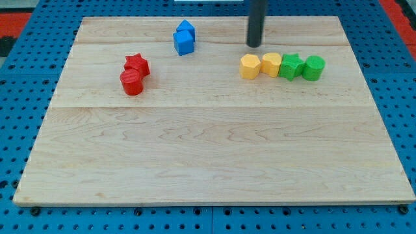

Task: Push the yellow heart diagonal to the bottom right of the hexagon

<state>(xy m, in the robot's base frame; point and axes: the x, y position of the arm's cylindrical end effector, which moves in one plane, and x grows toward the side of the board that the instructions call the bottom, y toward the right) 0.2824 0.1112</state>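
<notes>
Rod first: my tip (pixel 254 45) is down on the board (pixel 208 162) near its top edge, right of centre. It touches no block and carries nothing; it is a bare rod with no jaws to open or close.

Just below my tip, and slightly toward the board's right edge, four blocks stand in a row. From the view's left they are a yellow hexagon (pixel 249 66), a yellow heart (pixel 272 64), a green star (pixel 290 66) and a green cylinder. Neighbours in this row touch or nearly touch. So the heart sits directly right of the hexagon, level with it, between hexagon and star.

Near the top edge, left of my tip, two blue blocks (pixel 184 37) sit pressed together, one behind the other.

Further toward the left edge, a red star (pixel 137 64) touches a red round block (pixel 131 82) just below it.
</notes>
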